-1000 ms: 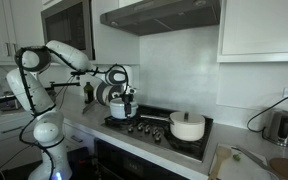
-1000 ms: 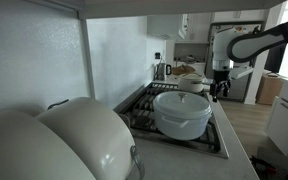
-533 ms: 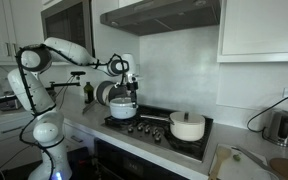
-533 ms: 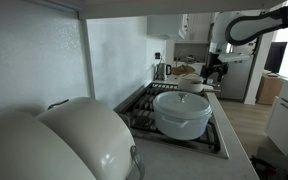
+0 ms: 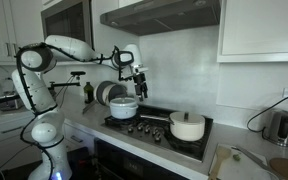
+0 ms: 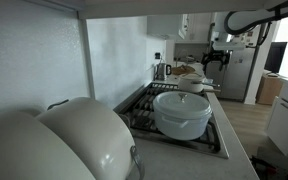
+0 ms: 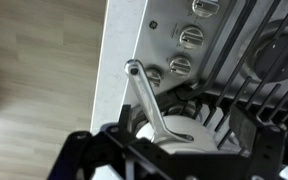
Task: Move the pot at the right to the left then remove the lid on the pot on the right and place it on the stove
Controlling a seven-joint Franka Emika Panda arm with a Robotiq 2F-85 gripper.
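1. The table (image 5: 87,124) is a pale kitchen counter that runs along the wall; the black stove (image 5: 156,121) is set into it.
2. The white arm (image 5: 54,50) reaches from its base over the end of the stove.
3. In an exterior view, two big pale rounded things (image 6: 69,140) lie very near the camera and hide the near part of the table.
4. The larger white pot (image 5: 188,126), with its own lid on, stands on the stove well apart from the arm. In an exterior view it stands on the near grates (image 6: 181,113).
5. The small pot (image 5: 124,106) stands on the stove at the end next to the arm, at the far end in an exterior view (image 6: 196,87). Its top looks pale; whether the lid lies on it I cannot tell, it is too small.
6. The jaws hang in the air above the small pot and a little to its side, not touching it.
7. In the wrist view the two dark jaws stand wide apart at the bottom corners, released, with nothing gripped between them. Below them is a white round thing (image 7: 174,135).
8. A thin metal handle (image 7: 149,100) slants over the stove's edge.
9. A row of round knobs (image 7: 191,38) lies along the stove's front edge, just beside the table.
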